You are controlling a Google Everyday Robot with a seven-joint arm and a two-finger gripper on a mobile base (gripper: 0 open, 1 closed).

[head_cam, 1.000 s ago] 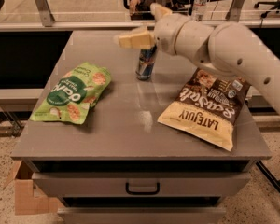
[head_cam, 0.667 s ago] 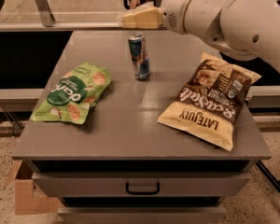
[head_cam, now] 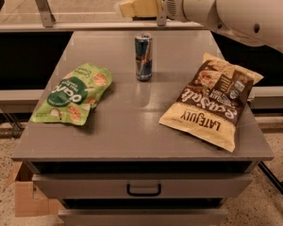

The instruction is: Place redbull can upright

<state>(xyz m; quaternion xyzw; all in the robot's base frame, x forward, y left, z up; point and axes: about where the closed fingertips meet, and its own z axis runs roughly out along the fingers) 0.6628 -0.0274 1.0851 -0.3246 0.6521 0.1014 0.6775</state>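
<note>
The redbull can [head_cam: 143, 57] stands upright on the grey table top [head_cam: 132, 126], toward the back middle. It is slim, blue and silver, with a silver top. My gripper [head_cam: 132, 6], with cream-coloured tips, is at the top of the camera view. It is above and behind the can, clear of it, and holds nothing that I can see. The white arm [head_cam: 236, 8] reaches in from the upper right.
A green snack bag [head_cam: 73, 97] lies flat on the left of the table. A brown and yellow chip bag [head_cam: 212, 100] lies on the right. A drawer with a handle [head_cam: 144, 189] is below the front edge. A cardboard box [head_cam: 26, 197] sits on the floor at the lower left.
My gripper has lifted away from the can and moved up and back. The can stays standing upright on the table.
</note>
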